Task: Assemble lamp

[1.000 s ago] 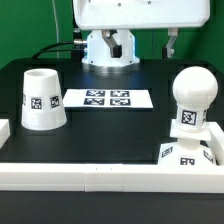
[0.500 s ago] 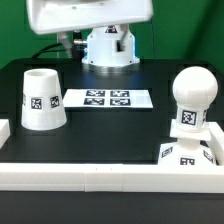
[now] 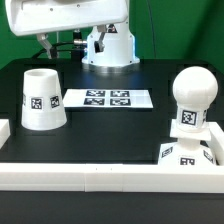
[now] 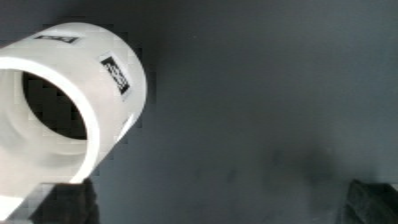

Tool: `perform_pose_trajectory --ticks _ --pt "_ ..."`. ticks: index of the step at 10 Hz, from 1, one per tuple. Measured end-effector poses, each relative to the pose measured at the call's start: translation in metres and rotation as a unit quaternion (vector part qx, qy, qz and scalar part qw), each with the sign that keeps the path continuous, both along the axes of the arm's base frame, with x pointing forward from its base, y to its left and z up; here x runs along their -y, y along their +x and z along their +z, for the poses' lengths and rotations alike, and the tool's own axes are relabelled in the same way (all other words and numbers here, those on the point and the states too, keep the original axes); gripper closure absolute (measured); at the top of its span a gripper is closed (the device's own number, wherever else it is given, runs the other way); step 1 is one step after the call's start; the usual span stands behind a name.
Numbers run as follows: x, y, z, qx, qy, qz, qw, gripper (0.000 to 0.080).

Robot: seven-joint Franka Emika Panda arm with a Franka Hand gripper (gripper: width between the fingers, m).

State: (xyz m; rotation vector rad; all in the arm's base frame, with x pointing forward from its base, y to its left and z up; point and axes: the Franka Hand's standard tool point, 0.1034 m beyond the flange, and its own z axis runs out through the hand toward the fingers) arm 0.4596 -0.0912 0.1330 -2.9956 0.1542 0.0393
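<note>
The white tapered shade [image 3: 42,98] stands mouth-up at the exterior view's left; it fills one side of the wrist view [image 4: 71,110], open mouth showing. The ball-shaped bulb [image 3: 192,92] stands upright on the low square base [image 3: 187,153] at the exterior view's right; I cannot tell how firmly it is seated. My gripper [image 3: 70,42] hangs high at the back, above and behind the shade. It is open and empty [image 4: 217,205], with its dark fingertips [image 4: 54,205] wide apart.
The marker board [image 3: 108,99] lies flat in the middle of the black table. A long white border rail [image 3: 100,178] runs along the front edge, with a short piece [image 3: 4,130] at the left. The arm's base [image 3: 110,48] stands at the back.
My gripper has moved steadily toward the exterior view's left, from above the back right to above the shade's side. The lamp parts have not moved.
</note>
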Motion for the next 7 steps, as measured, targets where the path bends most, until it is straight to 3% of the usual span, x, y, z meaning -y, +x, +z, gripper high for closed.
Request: perform_pose_trajectory --ticks 2,7 --pt "0.019 -0.007 -0.004 0.009 0.008 0.029 0.999 0.0101" --pt "0.025 -0.015 -0.027 -0.007 0.004 0.024 1.000 0.0101"
